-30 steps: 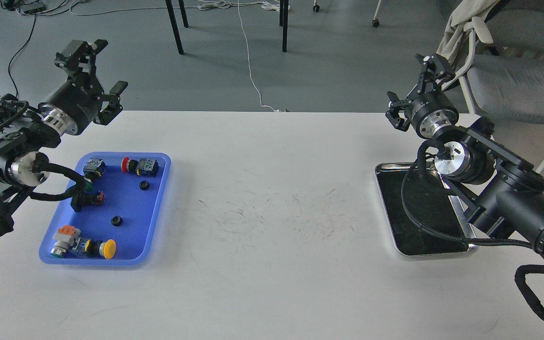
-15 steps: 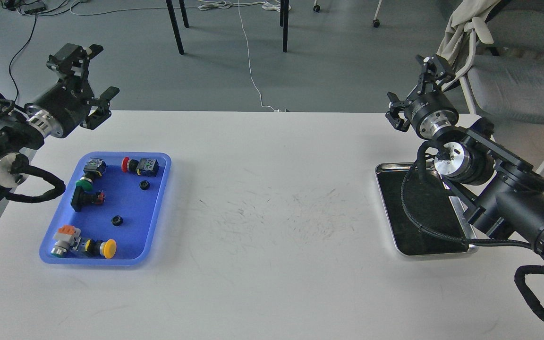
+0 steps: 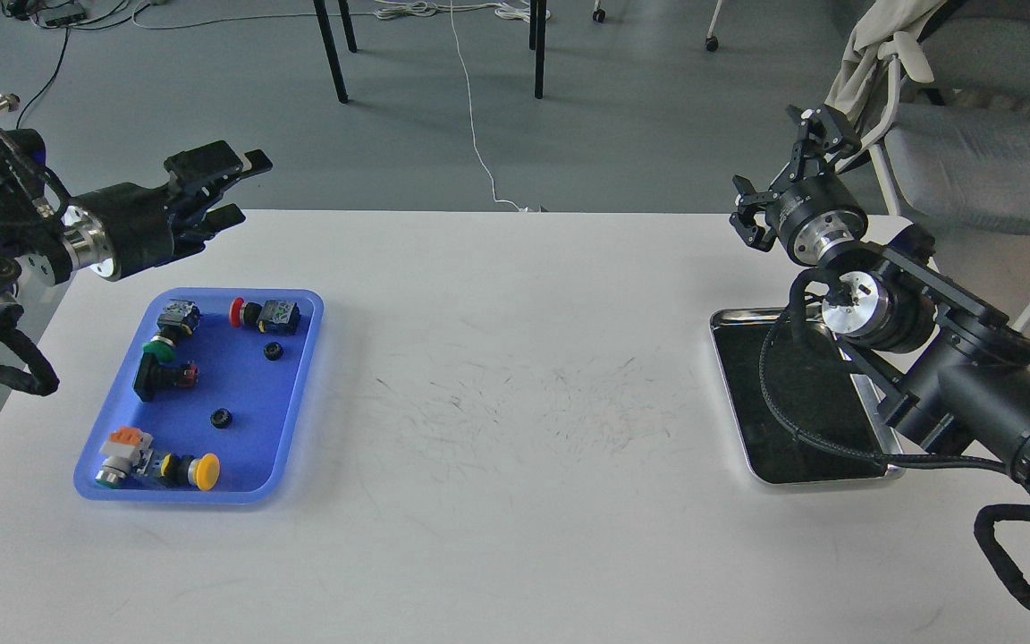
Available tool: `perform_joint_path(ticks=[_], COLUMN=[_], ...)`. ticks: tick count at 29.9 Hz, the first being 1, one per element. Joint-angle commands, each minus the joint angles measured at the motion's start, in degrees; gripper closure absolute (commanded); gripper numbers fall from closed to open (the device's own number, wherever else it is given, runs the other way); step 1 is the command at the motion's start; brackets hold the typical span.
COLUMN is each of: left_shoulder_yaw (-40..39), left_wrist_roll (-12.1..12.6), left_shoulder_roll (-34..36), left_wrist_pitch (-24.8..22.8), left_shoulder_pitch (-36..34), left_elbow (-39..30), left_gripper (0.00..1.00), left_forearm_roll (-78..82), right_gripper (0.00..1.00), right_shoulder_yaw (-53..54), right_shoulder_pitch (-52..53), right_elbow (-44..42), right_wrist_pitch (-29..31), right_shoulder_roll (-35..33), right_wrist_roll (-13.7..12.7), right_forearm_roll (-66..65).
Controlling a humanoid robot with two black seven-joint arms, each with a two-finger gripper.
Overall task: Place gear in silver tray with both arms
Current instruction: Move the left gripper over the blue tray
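the floor is grey, with a white cable and black table legs on it. a grey chair with beige cloth stands at right.

White counter with grey scuffs; blue tray holding red, green, yellow and black parts; silver tray, dark bottom; black arms.

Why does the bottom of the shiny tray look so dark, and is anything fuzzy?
Head view: the silver tray bottom mirrors the dark right arm above it; only its rim glints. Light is soft, shadows faint. The picture is sharp, including the blue tray.
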Motion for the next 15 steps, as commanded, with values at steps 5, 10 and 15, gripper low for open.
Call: perform_joint_path(ticks=[5, 10, 15], left_shoulder_yaw=[0.5, 0.7, 0.5], left_wrist_roll=[-0.3, -0.5, -3.7], left_shoulder_roll=[0.4, 4.1, 4.1], left_wrist_pitch=[1.8, 1.0, 1.5], left_shoulder_pitch=[-1.8, -1.5, -1.2], left_elbow=[-0.7, -9.3, -10.8], left_gripper=[0.03, 0.07, 0.07], left_forearm_roll=[11.8, 22.9, 40.9], right_gripper=[0.01, 0.01, 0.01], right_shoulder_yaw=[0.0, -0.1, 0.0], right_shoulder_pitch=[0.0, 0.0, 0.0], right_elbow=[0.0, 0.0, 0.0], right_wrist_pitch=[0.0, 0.0, -0.1], right_shoulder_roll=[0.0, 0.0, 0.0], right_wrist_roll=[0.0, 0.0, 0.0], right_forearm_roll=[0.0, 0.0, -1.7])
